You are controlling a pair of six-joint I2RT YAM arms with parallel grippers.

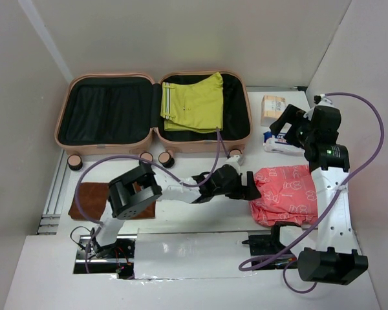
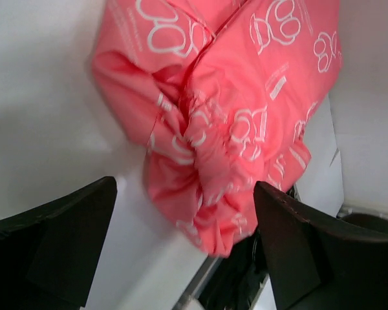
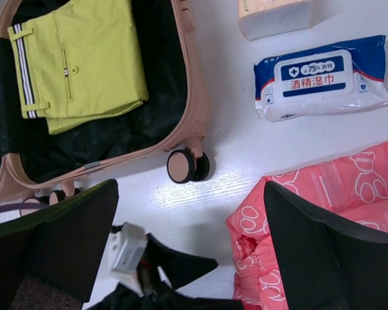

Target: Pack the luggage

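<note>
Top external view, stock as I read it from my console:

1. luggage (image 1: 107,110) — peach-pink hard-shell case lying open and flat at the far left of the table (image 1: 200,216), both black-lined halves facing up. Its wheels (image 1: 166,157) sit on the edge nearest the arms. The left half shows bare lining; the right half holds item 2.
2. shorts (image 1: 193,103), yellow-green and folded, lying in the right half of the case with the striped waistband towards the hinge.
3. bundle (image 1: 286,194), coral-pink cloth with a white bear print, bunched up on the table to the right of the case and well apart from it.
4. wipes packet (image 1: 276,142), blue and white, lying flat beyond the bundle and partly covered in this view by the right arm's head.
5. box (image 1: 272,108), small and beige, just beyond the wipes.
6. mat (image 1: 94,199), a brown square at the near left, partly under the left arm.
7. left gripper (image 1: 252,187) — jaws spread wide and holding nothing. The wrist view shows the gathered end of the bundle between the fingers; I cannot tell whether they touch it.
8. right gripper (image 1: 286,126), poised above the wipes, jaws fully apart with nothing in them.
</note>
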